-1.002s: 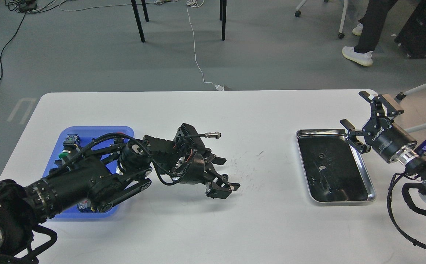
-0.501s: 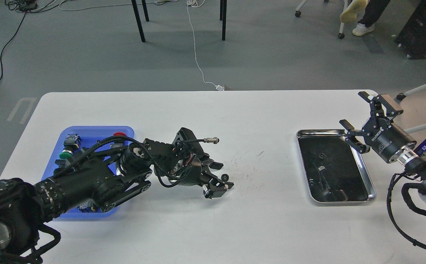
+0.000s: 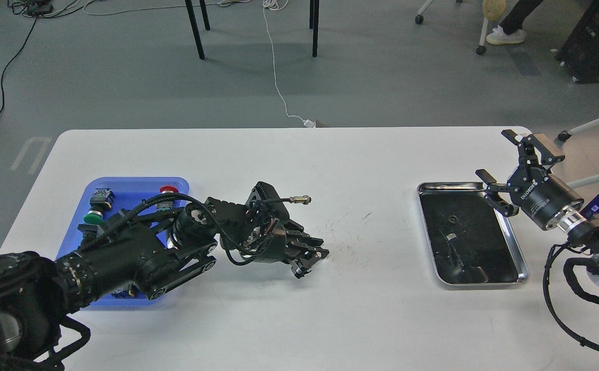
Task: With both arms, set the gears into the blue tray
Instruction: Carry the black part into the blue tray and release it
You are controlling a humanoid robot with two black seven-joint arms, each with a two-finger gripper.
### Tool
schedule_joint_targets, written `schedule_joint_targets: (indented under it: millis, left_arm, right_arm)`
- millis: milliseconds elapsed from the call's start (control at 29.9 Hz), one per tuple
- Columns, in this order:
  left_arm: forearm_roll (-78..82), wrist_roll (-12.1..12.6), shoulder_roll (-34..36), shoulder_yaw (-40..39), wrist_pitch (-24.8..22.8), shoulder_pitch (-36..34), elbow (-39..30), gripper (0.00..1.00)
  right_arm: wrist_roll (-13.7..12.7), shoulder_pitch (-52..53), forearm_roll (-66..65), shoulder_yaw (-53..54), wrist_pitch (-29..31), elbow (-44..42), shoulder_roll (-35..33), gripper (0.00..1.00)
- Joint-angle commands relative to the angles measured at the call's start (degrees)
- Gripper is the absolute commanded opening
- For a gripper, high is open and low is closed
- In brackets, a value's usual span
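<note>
Landmark: shiny rectangular steel tray with dark inside (image 3: 517, 242), toward the right end of the white table (image 3: 299, 165)
Gear: one tiny black toothed wheel (image 3: 453, 219) lies inside the steel tray, upper middle of its floor
Blue tray: shallow bright blue plastic tray with raised rim (image 3: 127, 184), well to the left of the steel tray; holds push-button switches with a green cap (image 3: 92, 217) and a red cap (image 3: 167, 189)
Left gripper (image 3: 310, 255): low over the bare table between the two trays, nearer the blue one; fingers drawn close together, whether anything is pinched cannot be told
Right gripper (image 3: 498, 159): above the steel tray's upper right corner, fingers spread wide, holding nothing
</note>
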Motion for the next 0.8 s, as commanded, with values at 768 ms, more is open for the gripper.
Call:
schedule_joint_targets:
  millis: [768]
  left_arm:
    - [0.0,0.0,45.8,-0.7,3.7,7.8,-19.6,0.12]
  right_arm:
    - [0.0,0.6,-0.1,-0.2,0.0,0.1,1.8,1.0]
